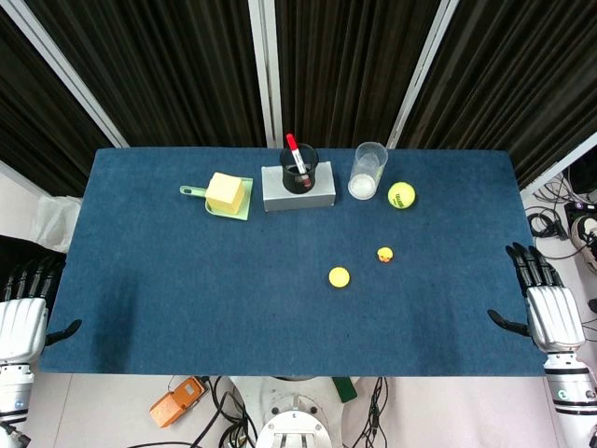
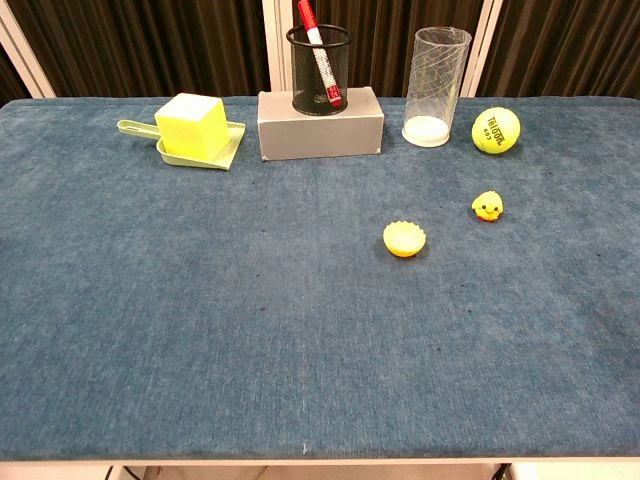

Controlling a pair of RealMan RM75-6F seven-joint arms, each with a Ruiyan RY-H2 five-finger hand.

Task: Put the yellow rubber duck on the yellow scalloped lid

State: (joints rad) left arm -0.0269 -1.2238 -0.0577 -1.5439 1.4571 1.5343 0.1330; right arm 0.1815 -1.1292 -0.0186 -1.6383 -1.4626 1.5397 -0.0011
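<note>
The small yellow rubber duck (image 1: 384, 254) (image 2: 487, 206) stands on the blue cloth, right of centre. The yellow scalloped lid (image 1: 339, 277) (image 2: 404, 238) lies a short way to its left and nearer me, apart from it. My left hand (image 1: 20, 313) hangs off the table's left edge with fingers spread and nothing in it. My right hand (image 1: 544, 303) rests at the right edge, fingers apart and empty, well away from the duck. Neither hand shows in the chest view.
Along the back stand a grey box (image 1: 298, 189) with a black mesh cup (image 2: 320, 55) holding a red marker, a clear cup (image 1: 367, 171), a tennis ball (image 1: 401, 195) and a yellow sponge block (image 1: 225, 192) on a green scoop (image 2: 135, 128).
</note>
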